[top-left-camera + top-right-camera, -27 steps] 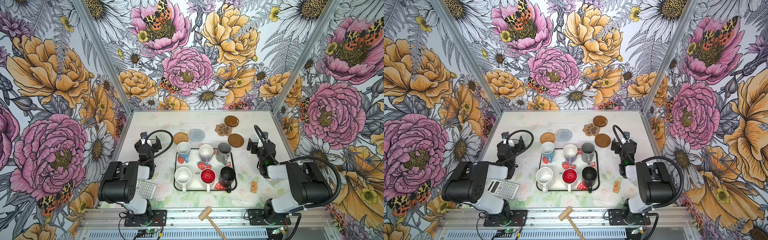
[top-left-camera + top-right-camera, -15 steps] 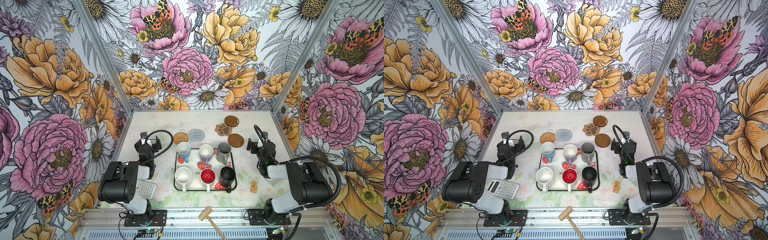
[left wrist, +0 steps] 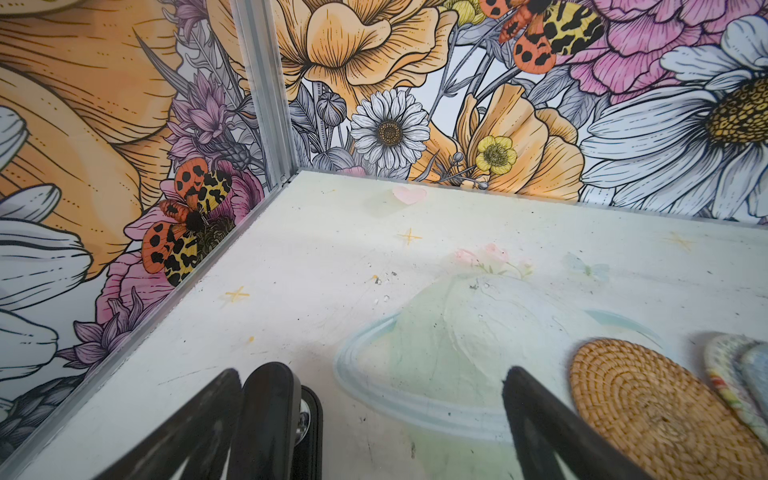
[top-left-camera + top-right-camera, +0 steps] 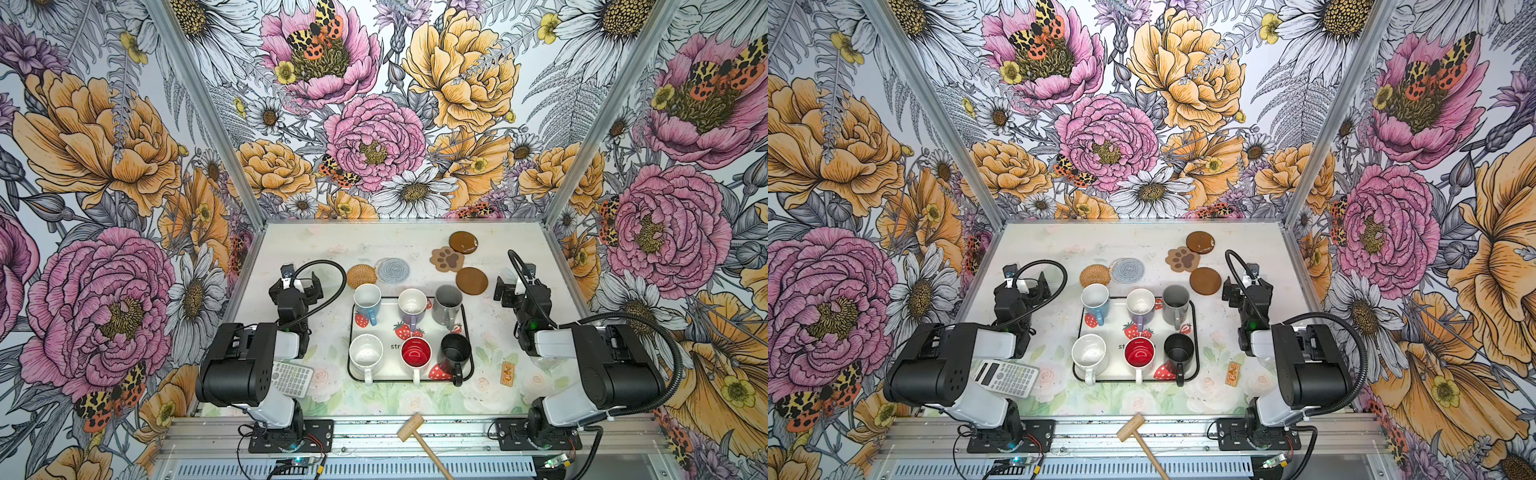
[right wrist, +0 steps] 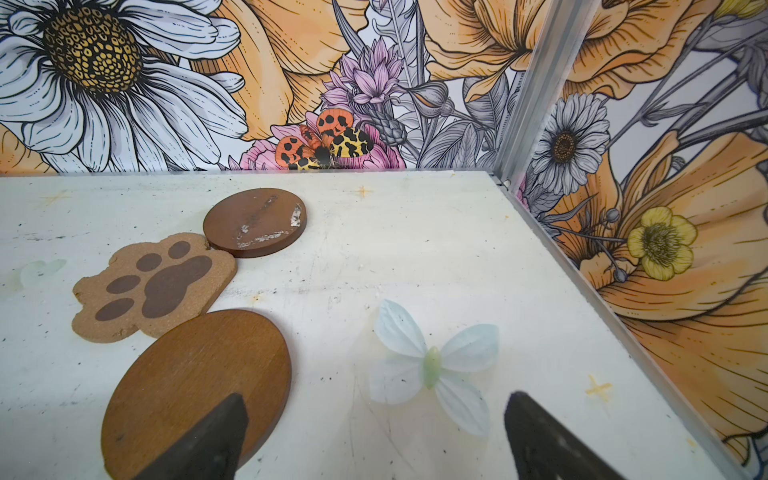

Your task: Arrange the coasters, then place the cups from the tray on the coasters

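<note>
Overhead stereo pair, two low wrist-cams

Paired bulky black joint housings with white link shells on the left arm [image 4: 232,374] and the right arm [image 4: 615,374] alike. Looped a ribbed black cable [image 4: 680,365] from shoulder to wrist. Stood on flat black base plates [image 4: 321,432]. Glowed green at a small light [image 4: 531,323] on the right forearm. Ended in matte black tapered fingers [image 3: 540,428].

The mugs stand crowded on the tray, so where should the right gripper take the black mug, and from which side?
Likely from above, pinching the wall at its right rim: the black mug stands upright, handle pointing toward the robot, and the red-lined mug crowds its left.
</note>
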